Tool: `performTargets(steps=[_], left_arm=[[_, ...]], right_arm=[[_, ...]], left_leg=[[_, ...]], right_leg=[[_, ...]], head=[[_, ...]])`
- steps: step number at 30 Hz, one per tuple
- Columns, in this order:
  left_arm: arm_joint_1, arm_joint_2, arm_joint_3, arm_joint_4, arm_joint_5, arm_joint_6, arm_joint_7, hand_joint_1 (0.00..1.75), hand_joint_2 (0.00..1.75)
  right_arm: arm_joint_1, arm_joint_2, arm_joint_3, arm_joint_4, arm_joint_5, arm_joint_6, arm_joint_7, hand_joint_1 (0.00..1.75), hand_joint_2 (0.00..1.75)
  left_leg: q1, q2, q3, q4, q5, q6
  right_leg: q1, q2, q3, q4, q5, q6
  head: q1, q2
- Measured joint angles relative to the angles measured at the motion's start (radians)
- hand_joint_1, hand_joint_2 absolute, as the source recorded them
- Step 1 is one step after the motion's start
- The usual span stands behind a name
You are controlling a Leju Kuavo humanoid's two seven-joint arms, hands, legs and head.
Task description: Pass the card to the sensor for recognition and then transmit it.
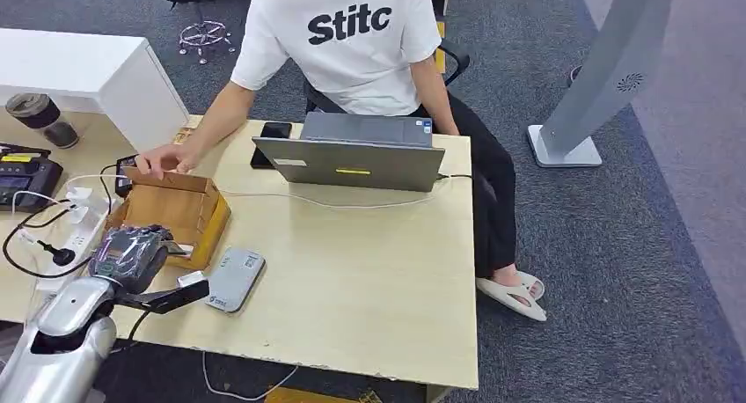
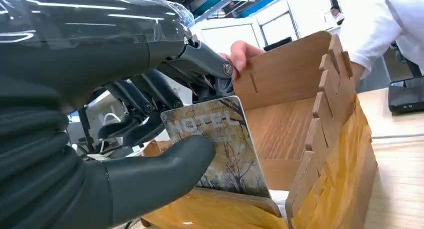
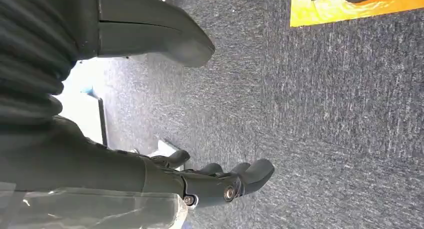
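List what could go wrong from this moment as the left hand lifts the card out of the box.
The left hand pinches the hotel card near one edge, so it may slip. The card sits low between the wooden box's slotted walls and could snag. A person's hand rests on the box rim, close to the lift path.

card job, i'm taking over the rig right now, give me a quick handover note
Left robot hand: pinches the card between thumb and fingers, at the wooden box.
Right robot hand: holds nothing, hangs over the carpet, fingers loosely extended.
Grey sensor lies flat on the table, beside the box on the laptop's side. A person's hand rests on the box's far edge.
Done: card gripped.
Left: lift it clear, present it to the sensor, then hand it on.
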Motion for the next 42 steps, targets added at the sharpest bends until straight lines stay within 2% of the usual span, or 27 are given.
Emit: performTargets(steps=[13, 20, 25, 29, 34, 36, 38, 39, 42], left_arm=[[0.000, 0.000, 0.000, 0.000, -0.002, 0.000, 0.002, 1.75, 1.75], [-0.005, -0.001, 0.002, 0.000, -0.013, 0.003, 0.023, 1.75, 1.75], [-0.011, -0.016, 0.026, -0.014, -0.049, 0.024, 0.042, 1.75, 1.75], [-0.015, -0.027, 0.041, -0.032, -0.127, 0.055, 0.084, 1.75, 1.75], [-0.030, -0.044, 0.062, -0.048, -0.147, 0.066, 0.095, 1.75, 1.75], [-0.034, -0.058, 0.076, -0.074, -0.153, 0.084, 0.114, 1.75, 1.75], [-0.034, -0.066, 0.076, -0.122, -0.152, 0.116, 0.173, 1.75, 1.75], [-0.035, -0.072, 0.076, -0.142, -0.139, 0.116, 0.180, 1.75, 1.75], [-0.043, -0.102, 0.077, -0.192, -0.138, 0.056, 0.164, 1.75, 1.75]], right_arm=[[0.000, 0.000, 0.000, 0.000, -0.004, 0.000, 0.001, 0.00, 1.75], [0.000, 0.000, 0.000, 0.000, -0.004, 0.000, 0.000, 0.00, 1.75], [0.000, 0.000, 0.000, 0.000, -0.002, 0.000, -0.002, 0.00, 1.75], [0.000, 0.000, 0.000, 0.000, 0.014, 0.000, -0.003, 0.00, 1.75], [0.000, 0.000, 0.000, 0.000, 0.016, 0.000, -0.001, 0.00, 1.75], [0.000, 0.000, 0.000, 0.000, 0.016, -0.003, 0.002, 0.00, 1.75], [0.001, 0.000, 0.000, 0.000, 0.018, -0.011, 0.002, 0.00, 1.75], [0.001, -0.001, 0.000, 0.000, 0.018, -0.015, 0.004, 0.00, 1.75], [0.002, -0.008, 0.000, 0.000, 0.014, -0.014, 0.009, 0.00, 1.75]], left_leg=[[0.000, 0.000, 0.000, 0.000, 0.000, 0.000], [0.000, 0.000, 0.000, 0.000, 0.000, 0.000], [0.000, 0.000, 0.000, 0.000, 0.000, 0.000], [0.000, 0.000, 0.000, 0.000, 0.000, 0.000], [0.000, 0.000, 0.000, 0.000, 0.000, 0.000], [0.000, 0.000, 0.000, 0.000, 0.000, 0.000], [0.000, 0.000, 0.000, 0.000, 0.000, 0.000], [0.000, 0.000, 0.000, 0.000, 0.000, 0.000], [-0.001, -0.001, 0.000, 0.000, 0.000, 0.000]], right_leg=[[0.000, 0.000, 0.000, 0.000, 0.000, 0.000], [0.000, 0.000, 0.000, 0.000, 0.000, 0.000], [0.000, 0.000, 0.000, 0.000, 0.000, 0.000], [0.000, 0.000, 0.000, 0.000, 0.000, 0.000], [0.000, -0.001, 0.000, 0.000, 0.000, 0.000], [0.000, 0.000, 0.000, 0.000, 0.000, 0.000], [0.000, 0.000, 0.000, 0.000, 0.000, 0.000], [0.000, 0.000, 0.000, 0.000, 0.000, 0.000], [0.000, -0.001, 0.000, 0.000, 0.000, 0.000]], head=[[0.000, 0.000], [0.000, 0.000], [0.000, 0.000], [0.000, 0.000], [0.000, 0.000], [0.000, 0.000], [0.001, 0.000], [0.000, 0.000], [0.001, 0.000]])
